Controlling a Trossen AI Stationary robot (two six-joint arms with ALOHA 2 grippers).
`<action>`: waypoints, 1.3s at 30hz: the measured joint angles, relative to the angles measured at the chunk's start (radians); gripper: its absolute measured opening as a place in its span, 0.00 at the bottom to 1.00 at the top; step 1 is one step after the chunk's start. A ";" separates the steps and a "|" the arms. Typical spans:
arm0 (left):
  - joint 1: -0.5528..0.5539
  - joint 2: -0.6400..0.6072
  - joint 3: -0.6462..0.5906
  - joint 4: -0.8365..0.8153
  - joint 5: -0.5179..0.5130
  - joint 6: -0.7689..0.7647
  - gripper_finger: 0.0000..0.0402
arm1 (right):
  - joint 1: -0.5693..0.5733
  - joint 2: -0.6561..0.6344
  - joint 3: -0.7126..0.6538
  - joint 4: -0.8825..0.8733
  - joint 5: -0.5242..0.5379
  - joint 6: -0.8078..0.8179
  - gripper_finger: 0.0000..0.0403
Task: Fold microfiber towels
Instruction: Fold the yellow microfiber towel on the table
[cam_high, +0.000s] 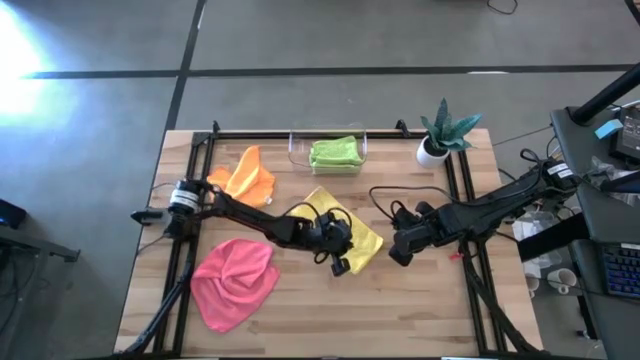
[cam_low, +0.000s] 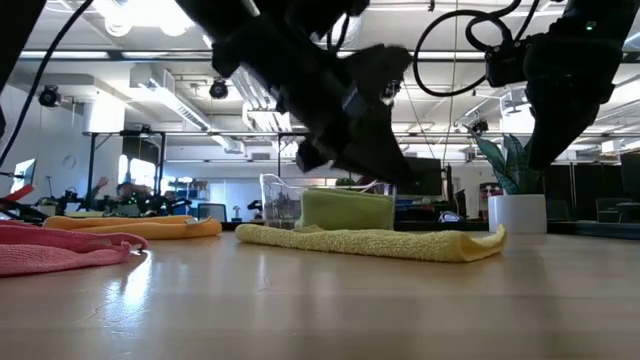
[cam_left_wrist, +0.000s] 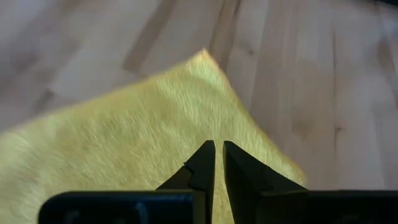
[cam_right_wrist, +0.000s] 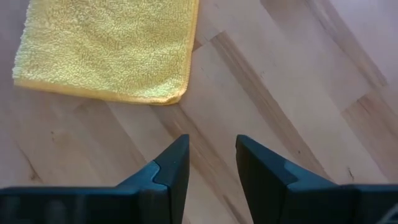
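A folded yellow towel (cam_high: 365, 240) lies flat on the wooden table near its middle; it also shows in the low view (cam_low: 370, 242). My left gripper (cam_left_wrist: 215, 148) hangs shut just above the towel, over its near corner, clear of it in the low view (cam_low: 395, 175). My right gripper (cam_right_wrist: 211, 140) is open and empty over bare wood to the right of the towel's corner (cam_right_wrist: 177, 96). An orange towel (cam_high: 245, 178) and a pink towel (cam_high: 235, 280) lie crumpled at the left. A folded lime green towel (cam_high: 335, 153) lies in the clear bin.
The clear plastic bin (cam_high: 298, 150) stands at the far middle of the table. A potted plant in a white pot (cam_high: 440, 140) stands at the far right. Bare wood lies along the near edge and right of the yellow towel (cam_high: 430, 300).
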 joint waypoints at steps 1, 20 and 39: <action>-0.004 0.014 0.000 0.012 0.000 -0.012 0.04 | 0.000 0.000 0.000 0.001 0.002 -0.004 0.30; -0.073 0.060 0.005 -0.249 0.151 0.081 0.04 | 0.000 0.000 0.000 0.018 0.021 -0.078 0.30; -0.171 -0.067 0.127 -0.765 0.042 0.406 0.04 | 0.001 0.000 0.000 0.104 0.015 -0.127 0.30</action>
